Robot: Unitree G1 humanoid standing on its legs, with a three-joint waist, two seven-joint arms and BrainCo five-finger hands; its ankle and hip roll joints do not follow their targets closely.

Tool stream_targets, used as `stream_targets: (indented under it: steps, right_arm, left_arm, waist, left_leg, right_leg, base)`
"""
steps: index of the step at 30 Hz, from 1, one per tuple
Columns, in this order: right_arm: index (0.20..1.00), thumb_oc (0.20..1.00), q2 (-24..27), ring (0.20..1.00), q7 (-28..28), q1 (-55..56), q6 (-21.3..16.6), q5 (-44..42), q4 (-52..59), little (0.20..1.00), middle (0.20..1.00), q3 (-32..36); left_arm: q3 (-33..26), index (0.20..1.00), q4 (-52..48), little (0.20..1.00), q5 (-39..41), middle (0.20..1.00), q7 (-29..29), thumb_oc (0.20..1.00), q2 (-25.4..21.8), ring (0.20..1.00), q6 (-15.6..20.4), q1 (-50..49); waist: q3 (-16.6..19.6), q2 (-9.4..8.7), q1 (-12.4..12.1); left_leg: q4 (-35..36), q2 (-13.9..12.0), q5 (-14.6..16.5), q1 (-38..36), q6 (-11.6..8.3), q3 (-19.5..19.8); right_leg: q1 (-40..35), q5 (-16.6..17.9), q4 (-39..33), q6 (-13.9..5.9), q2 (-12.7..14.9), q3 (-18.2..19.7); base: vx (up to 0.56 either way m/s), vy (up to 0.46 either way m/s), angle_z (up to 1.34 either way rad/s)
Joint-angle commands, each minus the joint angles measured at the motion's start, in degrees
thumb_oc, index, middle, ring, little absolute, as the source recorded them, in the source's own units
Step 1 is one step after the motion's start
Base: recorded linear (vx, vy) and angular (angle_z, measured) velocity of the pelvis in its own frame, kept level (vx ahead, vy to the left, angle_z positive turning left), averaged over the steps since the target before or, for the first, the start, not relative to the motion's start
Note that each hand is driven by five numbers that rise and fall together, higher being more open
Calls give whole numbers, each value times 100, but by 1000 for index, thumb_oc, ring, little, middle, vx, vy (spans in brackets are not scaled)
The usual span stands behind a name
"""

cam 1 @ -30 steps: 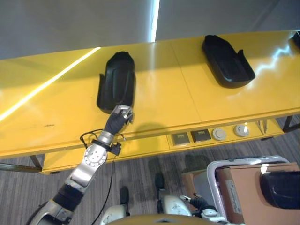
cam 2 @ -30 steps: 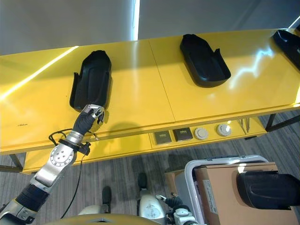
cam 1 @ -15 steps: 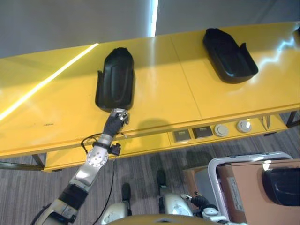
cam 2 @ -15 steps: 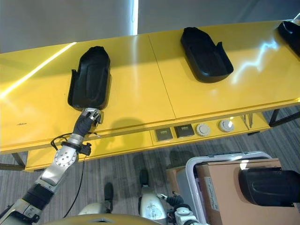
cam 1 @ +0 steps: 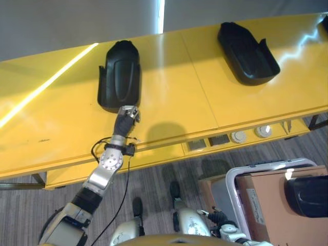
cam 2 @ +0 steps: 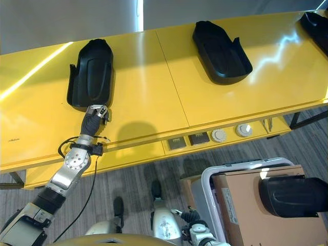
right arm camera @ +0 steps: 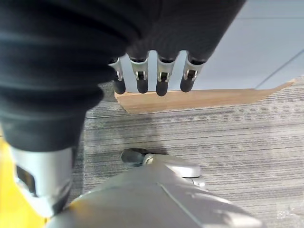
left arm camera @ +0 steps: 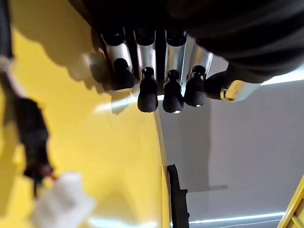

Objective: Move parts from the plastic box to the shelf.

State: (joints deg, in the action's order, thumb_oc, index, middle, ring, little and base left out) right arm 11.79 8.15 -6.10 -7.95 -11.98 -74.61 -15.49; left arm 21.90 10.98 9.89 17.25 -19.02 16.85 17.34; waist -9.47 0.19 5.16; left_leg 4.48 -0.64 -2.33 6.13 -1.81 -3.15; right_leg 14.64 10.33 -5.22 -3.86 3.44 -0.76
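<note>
Parts are what I am moving, and from the left eye view one black part (cam 1: 119, 75) lies flat on the yellow shelf (cam 1: 174, 102), its long axis running away from me toward the wall. My left hand (cam 1: 125, 119) sits just beside that part's near end, low over the shelf; I cannot tell from here whether it touches the part. A second black part (cam 1: 247, 53) lies well apart to the right, angled across the shelf. At the lower right corner another part (cam 1: 307, 195) rests on a brown carton (cam 1: 264, 205) inside the plastic box (cam 1: 233, 177).

From the right eye view the layout reads the same: the left hand (cam 2: 95, 115) at the near end of the placed part (cam 2: 90, 73), and the part in the box (cam 2: 293, 196) far off on my right side. My judgement is that the right arm is the nearer one for that next part, which lies down and to the right with its long axis across my view.

In the left wrist view the left hand's fingers (left arm camera: 147, 92) are curled in, side by side, above the yellow surface and hold nothing.

In the right wrist view the right hand's fingers (right arm camera: 162, 80) are relaxed and likewise empty, over grey floor (right arm camera: 199, 133), with a brown carton edge (right arm camera: 199, 99) beyond them.
</note>
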Motion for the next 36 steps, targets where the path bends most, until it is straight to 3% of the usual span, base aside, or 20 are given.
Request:
stream_targets:
  steps: [1, 6, 12, 13, 15, 20, 24, 26, 28, 32, 33, 34, 36]
  right_arm:
    - [1000, 1000, -187, 1000, 97, -91, -65, -92, -16, 1000, 1000, -170]
    - [1000, 1000, -169, 1000, 77, -61, -59, -134, -44, 1000, 1000, -79]
    - [1000, 1000, -167, 1000, 8, 92, 15, -165, -73, 1000, 1000, 128]
    - [1000, 1000, -161, 1000, -1, 110, 33, -165, -73, 1000, 1000, 156]
    - [1000, 1000, -187, 1000, -14, 195, 64, -224, -121, 1000, 1000, 280]
    - [1000, 1000, -223, 1000, -8, 284, 53, -428, -38, 1000, 1000, 457]
    - [1000, 1000, -344, 1000, 3, 597, 5, -858, 97, 1000, 1000, 670]
    - [1000, 1000, -388, 1000, 42, 610, 20, -813, 92, 1000, 1000, 699]
    - [1000, 1000, -388, 1000, 26, 631, 23, -774, 93, 1000, 1000, 693]
    - [1000, 1000, -352, 1000, 43, 757, 18, -588, 35, 1000, 1000, 785]
    - [1000, 1000, -336, 1000, 52, 848, 71, -389, -88, 1000, 1000, 821]
    - [1000, 1000, -335, 1000, 52, 849, 71, -389, -87, 1000, 1000, 821]
    - [1000, 1000, -332, 1000, 54, 855, 110, -242, -191, 1000, 1000, 729]
  left_arm:
    - [-287, 200, 168, 200, 9, 200, 86, 200, 54, 200, 171, 294]
    - [-278, 200, -183, 200, 85, 200, -202, 200, -25, 200, 170, 63]
    - [-366, 200, -1504, 200, 385, 200, -1041, 200, -370, 200, 160, -1069]
    - [-337, 344, -1738, 344, 409, 344, -1188, 344, -450, 344, 146, -1225]
    - [-351, 1000, -2113, 1000, 265, 1000, -1364, 1000, -657, 1000, 139, -1560]
    - [-342, 1000, -2433, 1000, 329, 1000, -1408, 1000, -755, 1000, 133, -1852]
    - [-85, 1000, -2384, 1000, 194, 1000, -1497, 1000, -932, 1000, 74, -1621]
    - [-147, 1000, -2224, 1000, 110, 1000, -1423, 1000, -925, 1000, 133, -1535]
    - [-230, 1000, -2137, 1000, 48, 1000, -1377, 1000, -947, 1000, 165, -1516]
    - [-536, 1000, -2075, 1000, -86, 1000, -1227, 1000, -986, 1000, 169, -1564]
    - [-644, 1000, -2034, 1000, -56, 1000, -1261, 1000, -888, 1000, 149, -1657]
    - [-644, 1000, -2034, 1000, -56, 1000, -1261, 1000, -888, 1000, 149, -1657]
    - [-618, 1000, -1895, 1000, 9, 1000, -1331, 1000, -748, 1000, 125, -1707]
  waist:
    - [-33, -84, 98]
    - [-18, -85, 65]
    - [203, -146, -114]
    - [250, -168, -137]
    - [439, -227, -217]
    - [599, -357, -292]
    - [381, -504, -70]
    - [317, -495, 60]
    - [268, -469, 71]
    - [132, -321, -75]
    - [248, -343, -232]
    - [243, -340, -232]
    - [378, -330, -223]
  left_leg:
    - [52, -374, -57, 419, -249, 267]
    - [52, -372, -25, 326, -237, 278]
    - [52, -358, 148, -65, -192, 353]
    - [52, -352, 177, -164, -185, 395]
    - [52, -327, 279, -380, -131, 453]
    - [16, -167, 388, -582, 20, 417]
    - [-128, 30, 605, -750, 248, 258]
    - [-184, 130, 699, -784, 349, -87]
    - [-224, 97, 756, -834, 390, -331]
    - [-341, -77, 823, -939, 412, -906]
    - [-345, -169, 948, -1035, 308, -1227]
    - [-345, -171, 949, -1040, 307, -1226]
    - [-436, -266, 959, -1092, 220, -1396]
  right_leg:
    - [-427, -672, 22, -459, 439, -11]
    - [-525, -693, 22, -467, 446, -30]
    - [-1004, -812, 24, -475, 486, -154]
    - [-1119, -843, 41, -470, 485, -179]
    - [-1352, -904, 50, -499, 538, -233]
    - [-1448, -863, 175, -612, 687, -180]
    - [-1130, -698, 929, -826, 886, 166]
    - [-873, -333, 752, -902, 984, 382]
    - [-649, -331, 988, -928, 925, 501]
    - [-553, -739, 1676, -623, 1163, -1014]
    - [-922, -962, 1510, -625, 1218, -1972]
    - [-932, -958, 1501, -625, 1214, -1975]
    - [-1169, -968, 979, -590, 958, -1905]
  base:
    - [0, 0, 0]
    - [0, 0, 0]
    - [50, 14, 4]
    - [50, 39, 15]
    - [61, 83, 32]
    - [-3, 138, 13]
    - [-94, 212, -19]
    - [-160, 288, -53]
    - [-75, 146, -168]
    - [-78, -3, -185]
    - [-2, -127, -134]
    - [101, -259, -92]
    - [115, -280, -101]
